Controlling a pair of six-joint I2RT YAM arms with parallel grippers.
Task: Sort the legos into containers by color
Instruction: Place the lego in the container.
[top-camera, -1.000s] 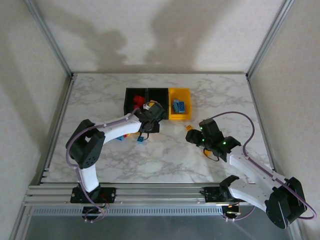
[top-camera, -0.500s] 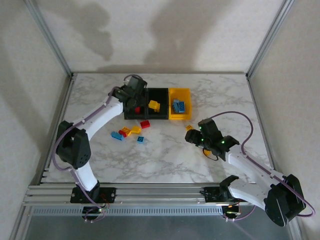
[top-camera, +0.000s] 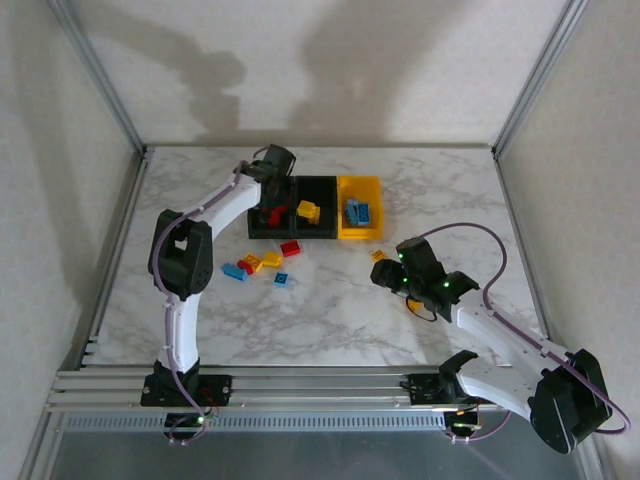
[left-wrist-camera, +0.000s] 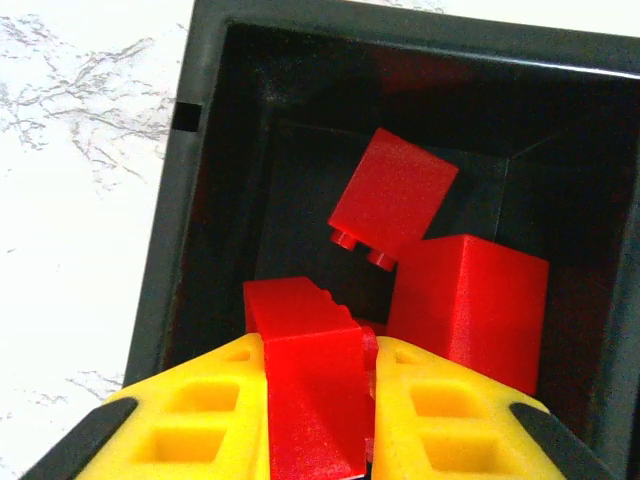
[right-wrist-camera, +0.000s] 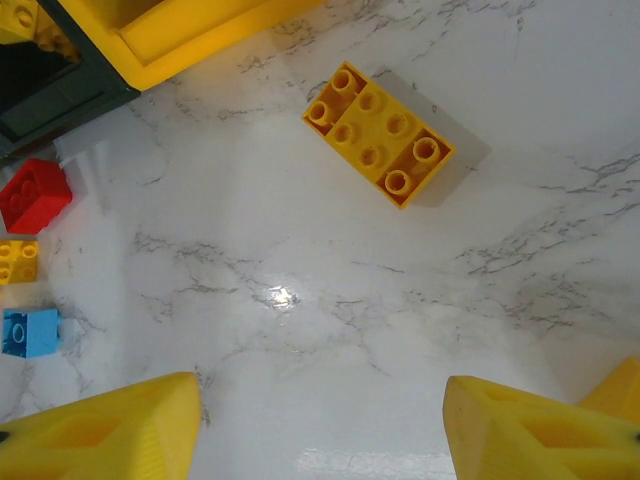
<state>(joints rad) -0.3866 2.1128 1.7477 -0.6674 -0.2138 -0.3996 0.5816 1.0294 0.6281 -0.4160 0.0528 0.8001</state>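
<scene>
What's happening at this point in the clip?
The left gripper is shut on a small red plastic brick, holding it over the left black plastic bin, where other red bricks lie. The right gripper hangs open above a yellow studded brick on the marble table. More bricks lie loose on the table.

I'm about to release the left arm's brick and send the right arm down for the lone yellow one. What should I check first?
1. left gripper shut on the held red brick: ok.
2. Held brick above the left black bin, with red bricks inside: ok.
3. right gripper open: ok.
4. yellow brick studs up, nothing touching it: ok.
5. Yellow brick between the right fingertips: not ok, it lies beyond them.
</scene>
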